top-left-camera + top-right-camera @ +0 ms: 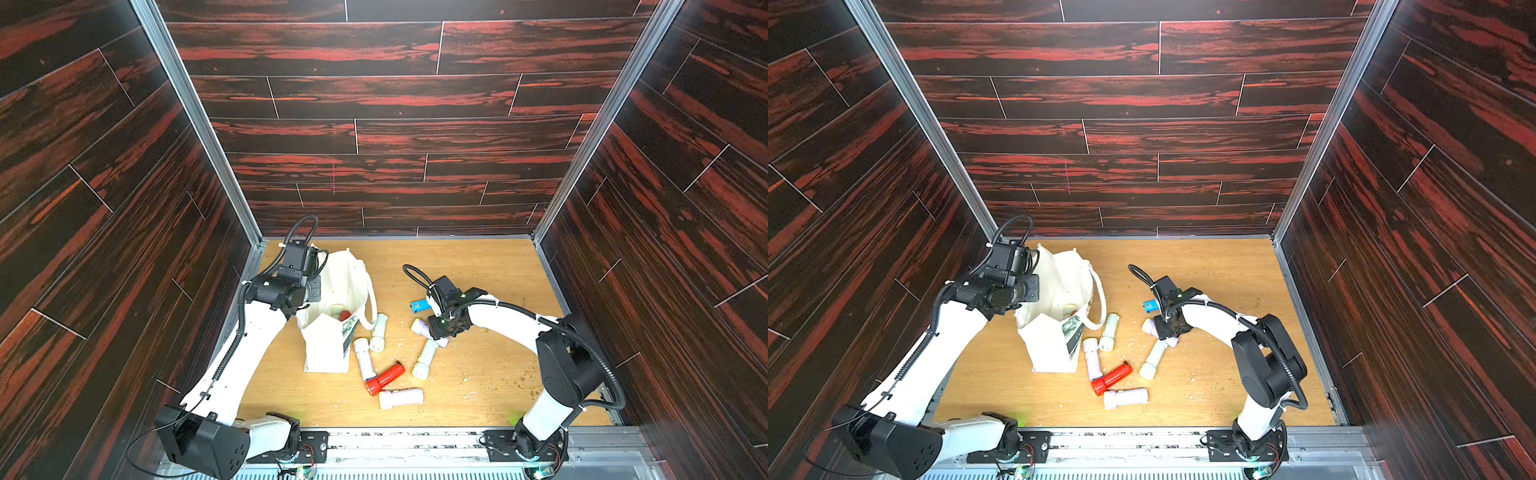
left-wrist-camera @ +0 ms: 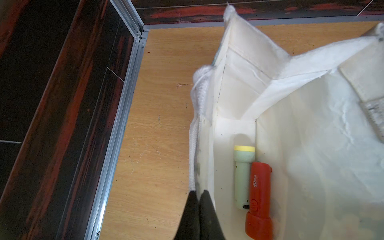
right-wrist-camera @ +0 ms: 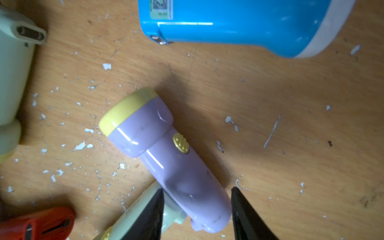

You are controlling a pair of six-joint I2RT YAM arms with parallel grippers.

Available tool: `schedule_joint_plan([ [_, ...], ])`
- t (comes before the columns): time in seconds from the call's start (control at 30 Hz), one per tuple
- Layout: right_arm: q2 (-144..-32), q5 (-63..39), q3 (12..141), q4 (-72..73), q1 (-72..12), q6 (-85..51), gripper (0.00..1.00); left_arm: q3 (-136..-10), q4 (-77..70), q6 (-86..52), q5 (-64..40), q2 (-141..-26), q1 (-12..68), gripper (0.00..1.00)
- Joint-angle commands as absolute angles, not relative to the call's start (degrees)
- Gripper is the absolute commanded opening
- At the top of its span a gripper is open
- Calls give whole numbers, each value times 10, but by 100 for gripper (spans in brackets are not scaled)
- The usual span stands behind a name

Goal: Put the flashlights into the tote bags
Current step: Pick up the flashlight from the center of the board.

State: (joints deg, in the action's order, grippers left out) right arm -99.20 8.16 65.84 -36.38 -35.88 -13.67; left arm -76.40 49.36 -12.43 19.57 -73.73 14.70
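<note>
While left gripper (image 2: 198, 193) is pinched tight on the tote bag (image 2: 234, 83) rim, right gripper (image 3: 197, 193) straddles the lilac flashlight (image 3: 166, 149) lying on the table (image 3: 270, 104), jaws half open around its end; not yet clamped. On the blue flashlight (image 3: 239, 25) the sticker (image 3: 161, 8) shows a QR code, text unreadable; red flashlight (image 2: 259, 187) sits inside the bag, logo illegible.

The tote bag (image 1: 328, 349) at the left of the table (image 1: 478, 266)
In the tote bag two flashlights (image 2: 243, 176) lie side by side; seven other flashlights (image 1: 401, 398) lie on the table right of it, two just beside it, one behind the rest.
</note>
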Motion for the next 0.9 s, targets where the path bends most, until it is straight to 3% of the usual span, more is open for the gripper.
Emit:
schedule_joint_plan([
  [0.0, -1015, 74, 671, -368, -358, -119, 51, -777, 506, -121, 200, -735, 150, 0],
  [0.87, -1069, 71, 673, -371, -358, -120, 48, -764, 501, -126, 194, -735, 151, 0],
])
